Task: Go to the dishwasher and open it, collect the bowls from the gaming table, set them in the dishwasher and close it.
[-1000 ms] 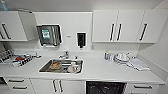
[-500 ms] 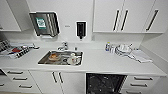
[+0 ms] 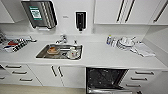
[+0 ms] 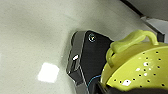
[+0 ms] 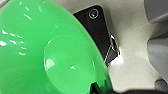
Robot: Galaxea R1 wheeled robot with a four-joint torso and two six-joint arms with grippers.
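The dishwasher stands open under the white counter, right of the sink, showing its dark inside with the door dropped forward. A pale yellow-green perforated bowl with a loop handle hangs over the pale floor, and my left gripper is shut on its rim. The larger bright green bowl sits close to the right wrist camera, with my right gripper shut on its edge. The gaming table is out of view.
A steel sink holds a mug and dishes. A dish rack sits at the counter's left, white plates and a cloth at its right. White drawers and cupboard doors flank the dishwasher. Wall cabinets hang above.
The whole head picture has shifted: the camera has come closer to the counter, and the sink and the open dishwasher show larger and nearer the middle.
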